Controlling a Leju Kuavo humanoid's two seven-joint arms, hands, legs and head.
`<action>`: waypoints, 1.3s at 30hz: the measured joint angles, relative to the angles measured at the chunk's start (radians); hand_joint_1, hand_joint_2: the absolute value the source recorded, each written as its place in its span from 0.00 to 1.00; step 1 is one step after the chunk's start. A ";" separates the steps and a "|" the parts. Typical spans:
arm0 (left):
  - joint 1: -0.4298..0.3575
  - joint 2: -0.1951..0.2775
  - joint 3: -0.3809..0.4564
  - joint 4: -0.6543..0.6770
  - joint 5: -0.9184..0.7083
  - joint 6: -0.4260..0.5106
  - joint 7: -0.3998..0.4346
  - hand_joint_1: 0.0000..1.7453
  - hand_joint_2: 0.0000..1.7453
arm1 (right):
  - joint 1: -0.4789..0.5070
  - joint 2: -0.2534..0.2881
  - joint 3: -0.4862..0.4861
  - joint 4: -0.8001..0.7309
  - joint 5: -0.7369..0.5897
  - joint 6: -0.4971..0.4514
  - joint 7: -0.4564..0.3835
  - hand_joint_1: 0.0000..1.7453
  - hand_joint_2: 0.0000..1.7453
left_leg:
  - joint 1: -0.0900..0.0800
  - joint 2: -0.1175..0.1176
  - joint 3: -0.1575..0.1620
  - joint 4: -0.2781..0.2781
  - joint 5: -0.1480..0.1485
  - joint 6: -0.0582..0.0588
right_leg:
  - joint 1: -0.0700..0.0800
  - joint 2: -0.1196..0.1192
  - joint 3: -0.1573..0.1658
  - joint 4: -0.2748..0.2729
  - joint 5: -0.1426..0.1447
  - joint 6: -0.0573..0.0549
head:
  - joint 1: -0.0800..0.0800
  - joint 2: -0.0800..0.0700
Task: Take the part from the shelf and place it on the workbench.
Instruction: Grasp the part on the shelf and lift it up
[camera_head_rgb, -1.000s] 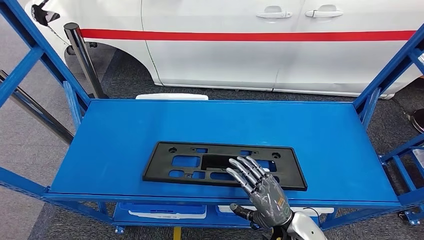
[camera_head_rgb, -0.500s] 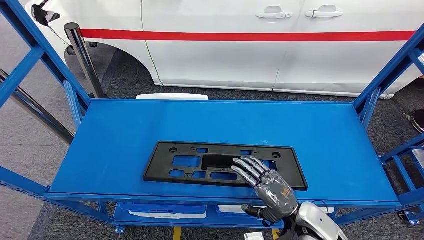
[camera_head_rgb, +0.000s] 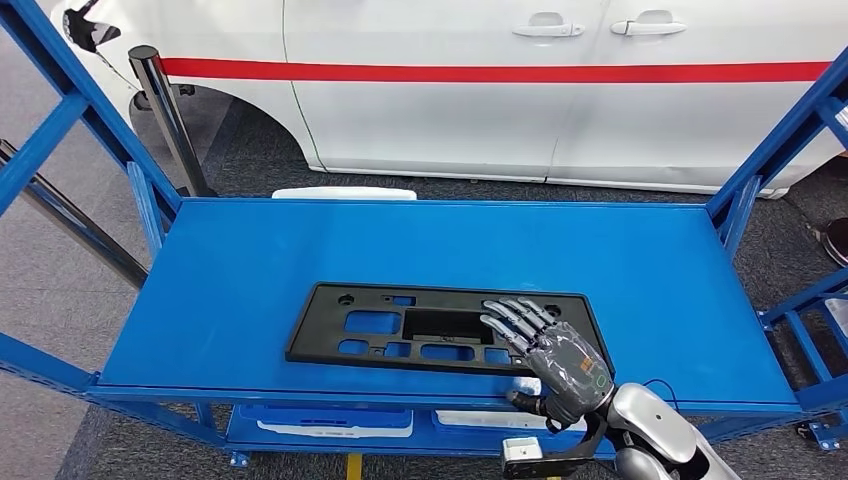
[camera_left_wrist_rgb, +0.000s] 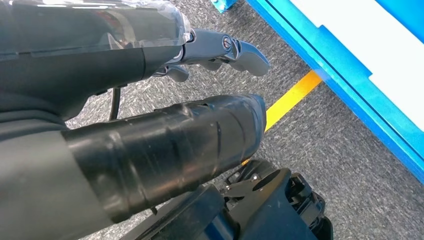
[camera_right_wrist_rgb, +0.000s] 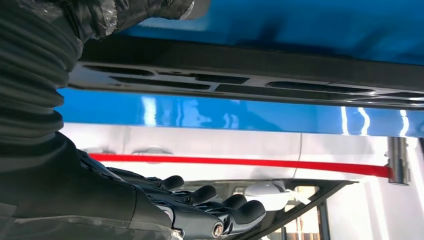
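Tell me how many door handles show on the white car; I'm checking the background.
2: both on the white car in the head view, side by side, one left of the other. Others may lie outside the picture.

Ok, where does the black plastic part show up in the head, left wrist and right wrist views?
Head view: black part lies flat on the blue shelf, right hand over its right end.
Left wrist view: not in it.
Right wrist view: dark band across the picture.
Shared landmark: the white car's red stripe.
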 joint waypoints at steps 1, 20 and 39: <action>0.000 0.000 0.000 0.000 0.000 0.000 0.000 0.00 0.00 | -0.003 0.000 0.000 0.003 0.007 -0.004 0.004 0.00 1.00 | 0.000 0.000 0.000 0.000 0.000 0.000 | 0.000 0.000 0.000 0.000 0.000 0.000 | 0.000 0.000; 0.000 0.000 0.000 0.000 0.001 0.004 0.000 0.00 0.00 | -0.060 -0.003 0.004 0.080 0.048 0.044 0.059 0.00 1.00 | 0.000 0.000 0.000 0.000 0.000 0.000 | 0.000 0.000 0.000 0.000 0.000 0.000 | 0.000 0.000; -0.001 0.000 0.000 0.000 0.002 0.006 0.005 0.00 0.00 | -0.086 0.013 0.021 0.162 0.234 -0.075 0.137 0.00 1.00 | 0.000 0.000 0.000 0.000 0.000 0.000 | 0.000 0.000 0.000 0.000 0.000 0.000 | 0.000 0.000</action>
